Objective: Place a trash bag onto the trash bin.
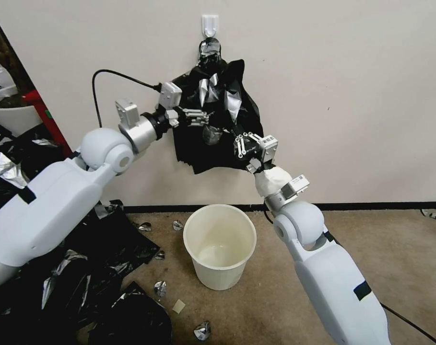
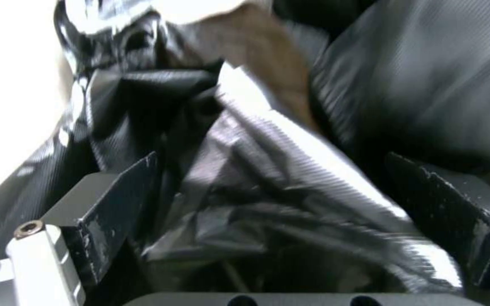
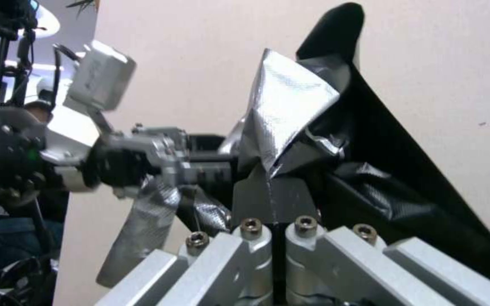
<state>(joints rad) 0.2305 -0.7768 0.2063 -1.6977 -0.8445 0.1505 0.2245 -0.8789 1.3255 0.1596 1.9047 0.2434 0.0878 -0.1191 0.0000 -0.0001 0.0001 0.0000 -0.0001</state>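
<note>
1. The trash bag (image 1: 237, 143) is being held by the right hand, hanging from a wall hook (image 1: 209, 24).
2. Its lower edge is being pinched by the right hand (image 1: 240, 143), fingers together.
3. Crumpled film is being straddled by the left hand (image 1: 204, 116), fingers spread wide.
4. The trash bin (image 1: 220, 247) is standing empty on the floor below, flanked by black plastic scraps (image 1: 98, 268).

trash bin (image 1: 221, 247) below hanging bag stack (image 1: 218, 120)
</note>
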